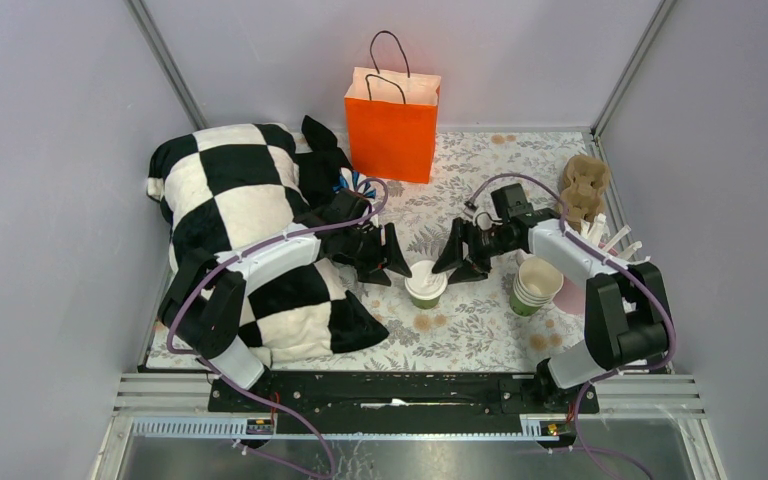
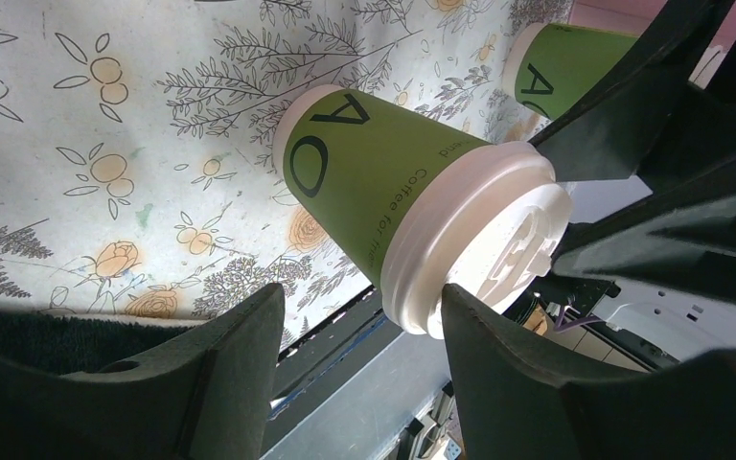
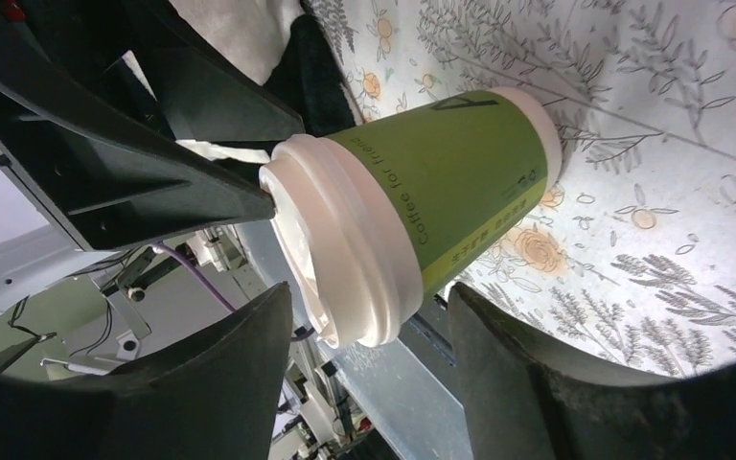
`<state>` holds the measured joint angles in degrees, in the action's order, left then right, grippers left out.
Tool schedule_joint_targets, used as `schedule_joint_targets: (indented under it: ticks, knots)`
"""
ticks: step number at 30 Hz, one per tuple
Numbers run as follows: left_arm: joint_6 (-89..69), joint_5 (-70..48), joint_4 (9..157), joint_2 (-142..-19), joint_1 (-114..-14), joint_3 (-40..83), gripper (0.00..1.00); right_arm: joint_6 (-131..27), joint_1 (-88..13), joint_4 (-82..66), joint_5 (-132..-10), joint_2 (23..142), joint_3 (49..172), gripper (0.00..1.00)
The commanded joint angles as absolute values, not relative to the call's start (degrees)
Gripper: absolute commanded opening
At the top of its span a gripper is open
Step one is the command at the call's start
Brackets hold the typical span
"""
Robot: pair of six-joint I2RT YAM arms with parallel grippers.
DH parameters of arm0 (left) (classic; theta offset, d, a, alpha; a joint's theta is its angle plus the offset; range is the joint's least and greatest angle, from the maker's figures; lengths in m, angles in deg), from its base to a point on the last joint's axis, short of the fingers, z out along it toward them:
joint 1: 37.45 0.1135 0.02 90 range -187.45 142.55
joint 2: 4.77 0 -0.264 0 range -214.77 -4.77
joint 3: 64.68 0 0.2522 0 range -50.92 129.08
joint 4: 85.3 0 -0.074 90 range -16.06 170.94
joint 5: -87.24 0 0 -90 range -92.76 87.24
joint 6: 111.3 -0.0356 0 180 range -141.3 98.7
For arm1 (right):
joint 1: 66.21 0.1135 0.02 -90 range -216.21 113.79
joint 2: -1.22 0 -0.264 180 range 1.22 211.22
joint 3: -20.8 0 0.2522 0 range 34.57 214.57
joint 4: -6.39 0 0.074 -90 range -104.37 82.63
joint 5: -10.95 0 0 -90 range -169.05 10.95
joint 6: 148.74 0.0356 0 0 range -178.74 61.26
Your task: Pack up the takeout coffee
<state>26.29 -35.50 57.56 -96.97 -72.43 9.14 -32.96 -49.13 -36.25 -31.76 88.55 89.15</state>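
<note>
The takeout coffee, a green paper cup with a white lid, stands upright on the flowered cloth between my two grippers. My left gripper is just left of it and open. In the left wrist view the cup lies just beyond the gripper, its lid close against one finger. My right gripper is just right of the cup, also open. In the right wrist view the lid sits ahead of the gripper, with a gap on both sides.
An orange paper bag stands open at the back. A checkered pillow lies under the left arm. A stack of lidless green cups and a pink cup stand right of the coffee, with a cardboard carrier behind them.
</note>
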Motion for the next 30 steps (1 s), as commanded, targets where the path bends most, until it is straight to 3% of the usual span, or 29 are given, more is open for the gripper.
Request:
schedule_joint_targets:
  ticks: [1, 8, 13, 22, 30]
  knots:
    - [24.6, -34.2, 56.9, -97.1, -72.4, 10.0, 0.64, -32.5, -51.4, -33.0, -28.2, 87.4, 86.8, 0.63]
    - [24.5, -33.9, 57.6, -97.6, -72.7, 7.9, 0.64, -33.7, -51.4, -28.9, -30.5, 90.9, 81.2, 0.57]
    - [24.9, -33.8, 57.7, -97.1, -72.9, 7.9, 0.63, -34.8, -51.4, -33.4, -31.8, 88.1, 85.2, 0.57]
    - [25.3, -33.7, 56.6, -96.1, -73.2, 9.7, 0.64, -34.5, -48.9, -35.5, -26.8, 85.1, 87.8, 0.75]
    - [25.0, -33.4, 56.6, -96.6, -73.3, 9.6, 0.63, -34.2, -48.3, -31.2, -28.4, 85.9, 80.7, 0.65]
